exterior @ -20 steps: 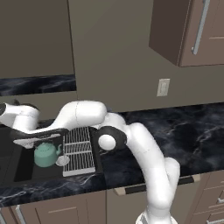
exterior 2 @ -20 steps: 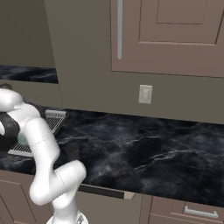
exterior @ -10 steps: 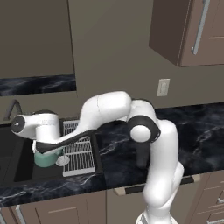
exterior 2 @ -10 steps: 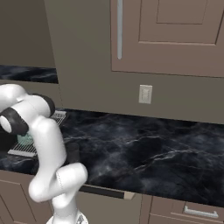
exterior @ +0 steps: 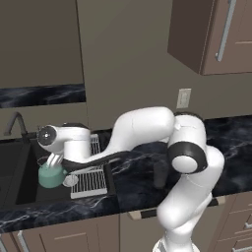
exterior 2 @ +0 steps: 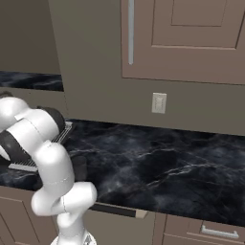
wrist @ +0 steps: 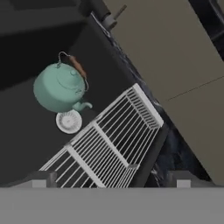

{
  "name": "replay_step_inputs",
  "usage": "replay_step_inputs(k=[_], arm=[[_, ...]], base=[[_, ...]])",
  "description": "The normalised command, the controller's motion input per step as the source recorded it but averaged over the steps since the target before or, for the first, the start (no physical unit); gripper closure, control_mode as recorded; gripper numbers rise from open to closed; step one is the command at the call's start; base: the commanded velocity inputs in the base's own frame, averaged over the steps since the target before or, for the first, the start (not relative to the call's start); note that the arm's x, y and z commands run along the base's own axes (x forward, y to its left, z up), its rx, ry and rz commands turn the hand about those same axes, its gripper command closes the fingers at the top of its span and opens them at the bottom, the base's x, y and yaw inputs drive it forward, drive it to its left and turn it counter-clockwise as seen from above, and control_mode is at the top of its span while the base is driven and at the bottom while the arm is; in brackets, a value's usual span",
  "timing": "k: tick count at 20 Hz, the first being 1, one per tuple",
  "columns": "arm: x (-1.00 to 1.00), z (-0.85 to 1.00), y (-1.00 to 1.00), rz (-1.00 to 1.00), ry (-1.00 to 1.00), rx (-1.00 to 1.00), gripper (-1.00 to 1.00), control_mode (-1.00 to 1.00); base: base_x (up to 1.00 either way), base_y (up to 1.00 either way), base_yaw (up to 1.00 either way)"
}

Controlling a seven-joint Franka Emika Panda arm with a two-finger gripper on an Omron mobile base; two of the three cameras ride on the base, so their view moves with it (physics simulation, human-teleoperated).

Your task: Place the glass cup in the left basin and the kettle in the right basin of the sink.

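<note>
Mint kettle (wrist: 61, 89) beside drain (wrist: 69, 121) (rack-side)

The arm is swinging back rightward from the far left, its elbow folding in over the desk (exterior: 138, 182). The claw (exterior: 55, 160), jaws wide apart, is now hanging high over the rack side, to the right of the kettle (exterior: 50, 176) in the right basin (exterior: 29, 189).

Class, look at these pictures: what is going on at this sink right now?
A white robot arm reaches over the black sink. The mint-green kettle sits upright in the right basin, beside the round white drain and next to the white wire rack. The gripper hangs open well away from the kettle, toward the wire rack, holding nothing.
</note>
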Motion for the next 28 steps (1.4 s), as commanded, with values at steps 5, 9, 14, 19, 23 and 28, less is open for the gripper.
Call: replay_step_inputs(k=[5, 9, 14, 19, 23, 28], arm=[[-0.09, 0.29, -0.09, -0.34, 0.00, 0.15, -1.00, -1.00], [-0.13, 0.28, -0.02, -0.32, 0.00, 0.03, -1.00, -1.00], [-0.11, 0.12, -0.16, -0.31, 0.00, 0.03, -1.00, -1.00], [-0.09, 0.04, -0.25, -0.27, 0.00, 0.00, -1.00, -1.00], [-0.17, 0.03, -0.45, -0.23, 0.00, 0.05, -1.00, -1.00], [-0.30, 0.00, -0.58, -0.16, 0.00, 0.07, -1.00, -1.00]], base=[[0.00, 0.00, 0.00], [0.00, 0.00, 0.00], [0.00, 0.00, 0.00], [0.00, 0.00, 0.00], [0.00, 0.00, 0.00], [0.00, 0.00, 0.00]])
